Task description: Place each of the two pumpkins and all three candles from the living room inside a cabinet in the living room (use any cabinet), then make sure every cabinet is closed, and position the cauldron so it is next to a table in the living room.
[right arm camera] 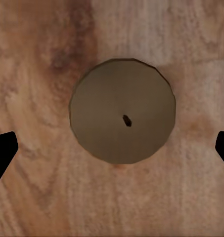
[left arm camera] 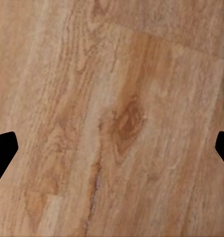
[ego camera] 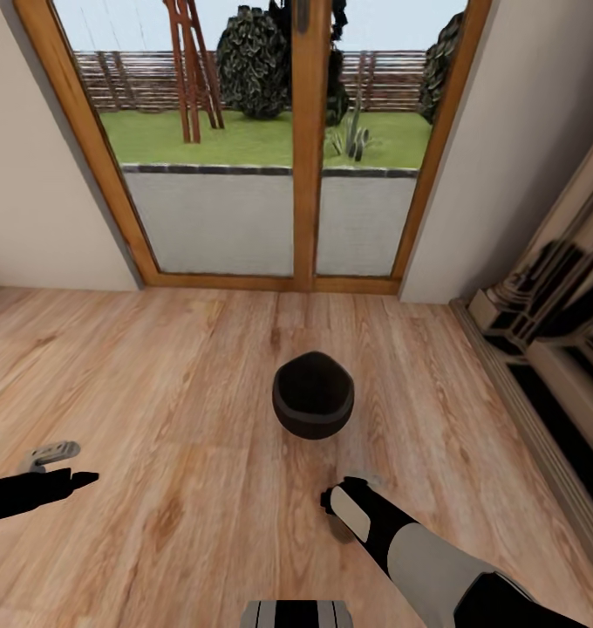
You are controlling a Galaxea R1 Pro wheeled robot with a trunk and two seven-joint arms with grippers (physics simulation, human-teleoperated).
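Wooden floor (ego camera: 157, 419): pale plank boards run under both arms up to a glazed door (ego camera: 270, 148) that gives on a lawn; nothing else lies close about the work.
Candle (right arm camera: 122, 111): in the right wrist view it is seen from straight above as a dull grey-brown disc with a short dark wick at its middle; it stands upright on the boards, squarely between the two finger tips of that arm; in the head view a bit of it shows under the right wrist.
Cauldron (ego camera: 313, 394): squat and black, mouth up, on the floor just beyond the right arm, near the candle but apart from it.
Step in hand: judged to be picking the candle off the floor with the right arm, to carry it to a cabinet.
How to do it well: come straight down with the wick kept centred between the fingers; go low enough that the pads meet the round side wall and not the top rim; close evenly, since a stubby cylinder may tip or skid on smooth wood if one finger arrives first; lift clear without brushing the cauldron.
Right gripper (right arm camera: 112, 148): spread wide, its tips at the far edges of the wrist view, wider than the candle; it grips nothing and touches nothing.
Left gripper (left arm camera: 112, 148): likewise spread wide over bare boards; empty; in the head view it hangs low at the left, well away from the candle.
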